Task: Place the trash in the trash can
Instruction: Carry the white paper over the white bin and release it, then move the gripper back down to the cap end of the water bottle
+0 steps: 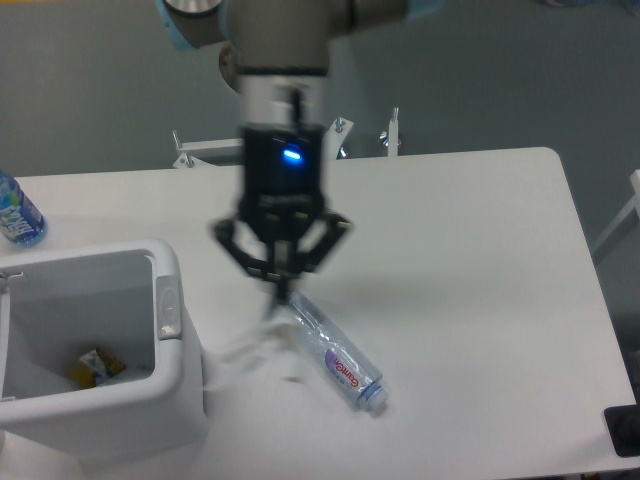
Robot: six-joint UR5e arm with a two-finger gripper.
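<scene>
**Carrying a blurred scrap toward the bin, with a drop into it coming next**

At the far left stands a blue-labelled bottle with a blue cap, not mine to touch. Next comes the boxy white plastic trash can, with a yellowish scrap already lying inside. I, the black two-finger gripper, hang above the table just right of its rim. Motion blur hides my jaws, so I cannot tell how they stand; a pale smear below me may be a scrap I carry. If my hold is loose, it could fall outside the can. Right of me lies the clear plastic bottle with purple-white label and pale blue cap, flat on the white table; passing low, I could knock it rolling.
</scene>
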